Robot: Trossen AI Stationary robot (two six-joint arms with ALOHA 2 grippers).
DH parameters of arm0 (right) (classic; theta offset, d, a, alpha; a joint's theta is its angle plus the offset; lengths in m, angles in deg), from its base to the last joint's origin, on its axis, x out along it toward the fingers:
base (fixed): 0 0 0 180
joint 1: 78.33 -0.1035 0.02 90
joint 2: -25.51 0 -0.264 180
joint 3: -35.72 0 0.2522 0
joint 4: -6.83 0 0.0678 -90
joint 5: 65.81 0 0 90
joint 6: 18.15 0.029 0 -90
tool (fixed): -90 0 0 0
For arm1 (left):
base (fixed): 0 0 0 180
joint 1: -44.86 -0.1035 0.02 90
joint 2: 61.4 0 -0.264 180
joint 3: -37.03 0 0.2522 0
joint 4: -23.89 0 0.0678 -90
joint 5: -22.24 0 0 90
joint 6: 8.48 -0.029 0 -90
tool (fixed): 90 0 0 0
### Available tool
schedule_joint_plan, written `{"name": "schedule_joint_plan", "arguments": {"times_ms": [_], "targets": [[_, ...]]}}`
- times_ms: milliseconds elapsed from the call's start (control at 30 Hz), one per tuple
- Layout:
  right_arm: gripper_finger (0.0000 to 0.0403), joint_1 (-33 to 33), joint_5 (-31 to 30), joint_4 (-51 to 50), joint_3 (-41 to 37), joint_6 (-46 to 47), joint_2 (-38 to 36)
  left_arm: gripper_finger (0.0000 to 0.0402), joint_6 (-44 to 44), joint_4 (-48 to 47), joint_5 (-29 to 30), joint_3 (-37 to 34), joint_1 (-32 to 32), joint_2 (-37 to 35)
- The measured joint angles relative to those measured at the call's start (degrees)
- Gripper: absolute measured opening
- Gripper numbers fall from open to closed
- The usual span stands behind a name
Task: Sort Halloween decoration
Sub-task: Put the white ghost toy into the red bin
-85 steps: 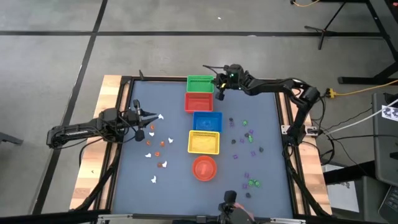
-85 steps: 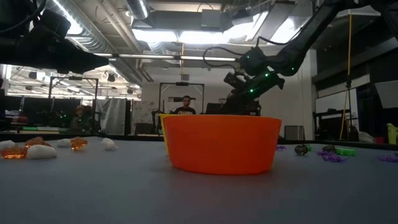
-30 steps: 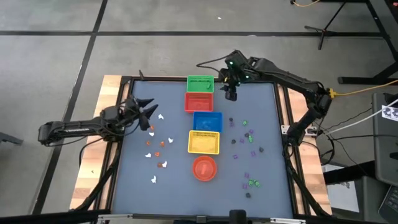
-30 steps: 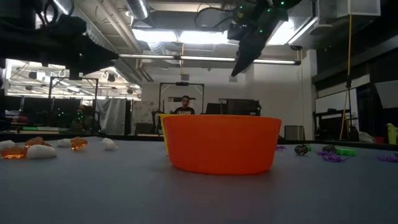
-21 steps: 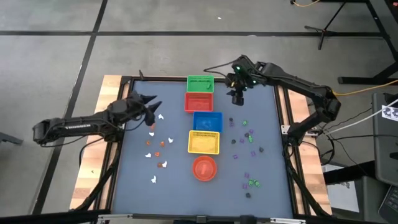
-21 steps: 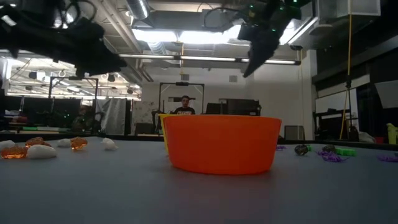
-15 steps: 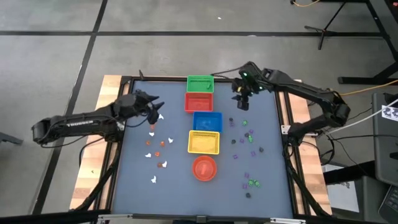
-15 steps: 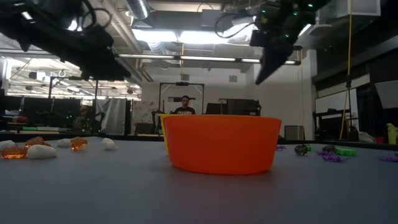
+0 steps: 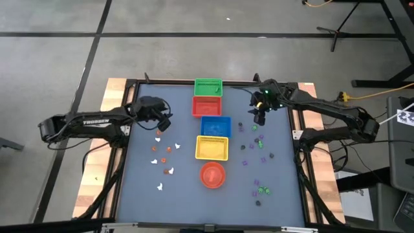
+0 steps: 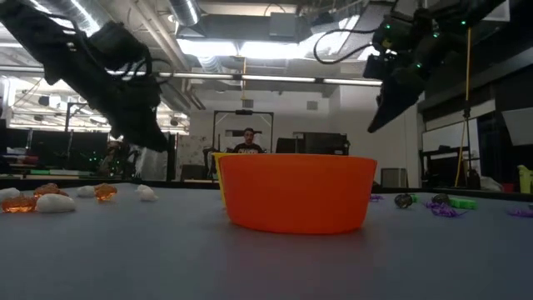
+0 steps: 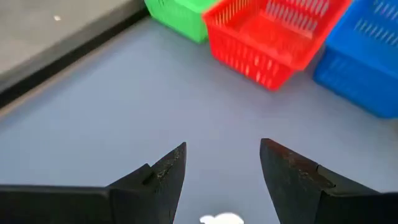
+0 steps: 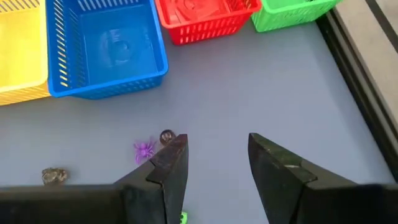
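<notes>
Since the earlier frames both arms have swung away from where they were: the right tool (image 9: pixel 259 120) has left the green basket (image 9: pixel 207 86) at the far edge of the tabletop (image 9: pixel 181 194) and come down toward the right-hand scatter, while the left tool (image 9: pixel 162 123) has moved in over the left-hand scatter. Both tools are open and empty.

The Halloween decoration is still mostly unsorted. White and orange trinkets (image 9: pixel 162 150) lie on the left half of the tabletop, purple and green trinkets (image 9: pixel 257 144) on the right half, with the red basket (image 9: pixel 207 105), blue basket (image 9: pixel 215 126), yellow basket (image 9: pixel 211 147) and an orange bowl (image 9: pixel 212 175) in a row down the middle.

In the left wrist view a white piece (image 11: pixel 221 218) sits just below the gap between the fingers, so that tool looks nearly lined up; lowering straight down with the piece centred should do. In the right wrist view a purple spider-like piece (image 12: pixel 144 149) and a small brown piece (image 12: pixel 166 136) lie beside one finger, not between them. That tool should likely shift sideways first, and take only one, since they sit close together.
</notes>
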Motion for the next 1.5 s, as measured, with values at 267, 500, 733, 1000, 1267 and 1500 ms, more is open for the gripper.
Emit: {"name": "schedule_joint_plan", "arguments": {"times_ms": [267, 500, 733, 1000, 1267, 1500], "targets": [[0.0166, 0.0, 0.0, 4.7, -3.1, 1.0, 0.0, 0.019, 0.0, -3.7, -0.1, 0.0, 0.0, 6.5], [0.0166, 0.0, 0.1, 5.0, -3.1, 1.0, 0.0, 0.019, 0.0, -4.9, -0.1, 0.0, 0.0, 10.2], [0.0166, 0.0, 0.0, 5.0, -3.1, 1.0, 0.0, 0.019, -0.3, -4.7, -1.7, 0.1, 0.1, 13.5], [0.0166, 0.0, 0.1, 5.0, -3.1, 1.0, 0.0, 0.019, -0.5, -4.4, -1.6, 0.2, 0.1, 14.7], [0.0166, 0.0, 0.1, 5.0, -3.1, 1.0, 0.0, 0.0158, -0.5, -4.4, -1.5, 0.1, 0.1, 14.7], [0.0166, 0.0, 0.1, 5.0, -3.1, 1.0, 0.0, 0.0134, -0.5, -4.4, -1.7, 0.1, 0.1, 14.7]]}}
